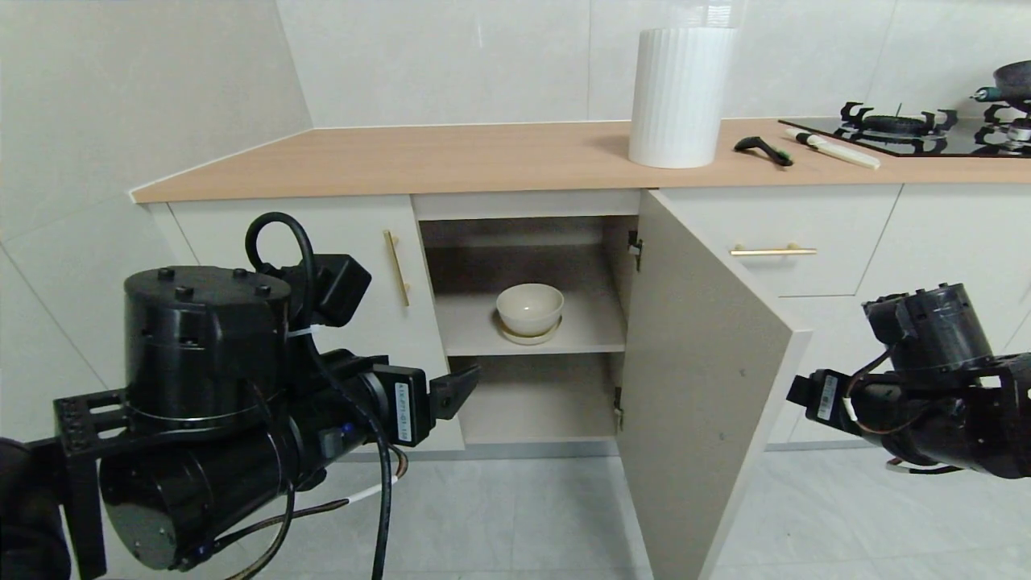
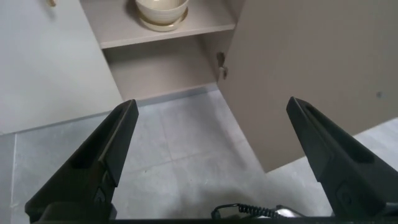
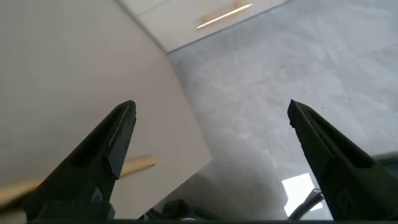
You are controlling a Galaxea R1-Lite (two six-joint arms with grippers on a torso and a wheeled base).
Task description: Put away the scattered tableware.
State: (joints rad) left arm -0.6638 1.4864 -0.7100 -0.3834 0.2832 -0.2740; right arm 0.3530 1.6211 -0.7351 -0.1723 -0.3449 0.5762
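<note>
The bowl (image 1: 529,308), likely stiff, slick, fragile and best pinched at its rim, is being borne by a saucer (image 1: 527,337) on the cabinet shelf (image 1: 592,324) while the left hand (image 2: 211,107) and the right hand (image 3: 211,109) are being held open.

We hold our left arm (image 1: 209,387) low on the left, its wrist pointing forward and tilted a little downward, and the left tool (image 2: 211,106) at its end has its two dark fingers (image 2: 112,149) spread wide apart. Our right arm (image 1: 934,387) sits low on the right at about the same height, its wrist turned inward toward the left side, and the right tool (image 3: 211,106) likewise has its fingers (image 3: 109,146) splayed wide. The two arms are well apart, with thin cables (image 1: 378,483) looping along each wrist.
</note>
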